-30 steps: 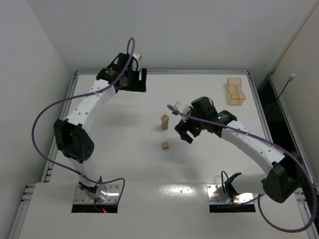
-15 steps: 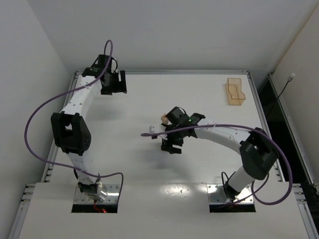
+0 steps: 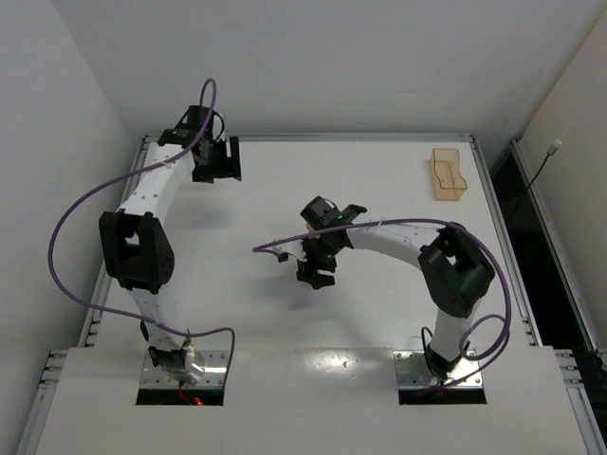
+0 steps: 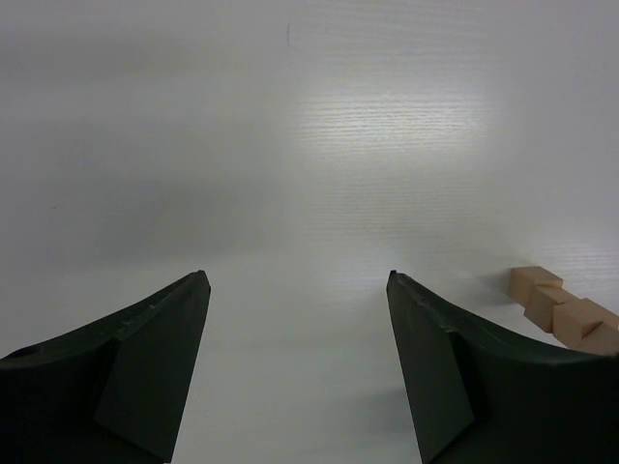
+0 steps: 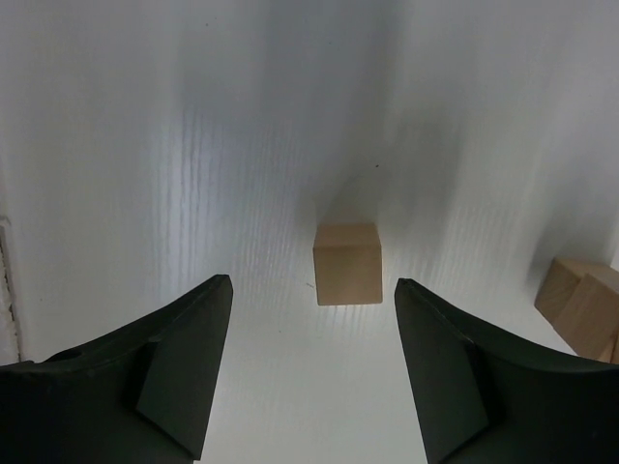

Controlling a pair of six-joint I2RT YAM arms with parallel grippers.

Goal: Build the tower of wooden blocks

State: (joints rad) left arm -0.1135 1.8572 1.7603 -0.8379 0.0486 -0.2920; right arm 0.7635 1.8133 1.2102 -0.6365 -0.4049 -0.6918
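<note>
- Left pincer [image 3: 216, 161] sits far out at ten o'clock on the table [image 3: 379, 313], next to the back-left corner.
- Its jaws are spread and released, with only bare table between them in the left wrist view.
- At four o'clock in that same view, half cut off by the right finger, is the wood block tower [image 4: 559, 307]. You can see a few tan cubes pressed together, well away from this pincer.
- Over to the right arm: the right pincer [image 3: 316, 275] is at mid-table, pointing toward six o'clock.
- The right wrist camera shows its jaws released and apart.
- Dead ahead at twelve o'clock, lined up with the gap, sits a single loose cube [image 5: 347, 263]. It is flat on the table and neither finger touches it.
- The tower also shows in the right wrist view, at four o'clock from the loose cube, cropped by the frame edge.
- From above, the right arm covers that spot, so neither the tower nor the cube can be made out there.
- A translucent tan tray [image 3: 448, 174] sits at two o'clock near the back-right corner, well apart from both arms.
</note>
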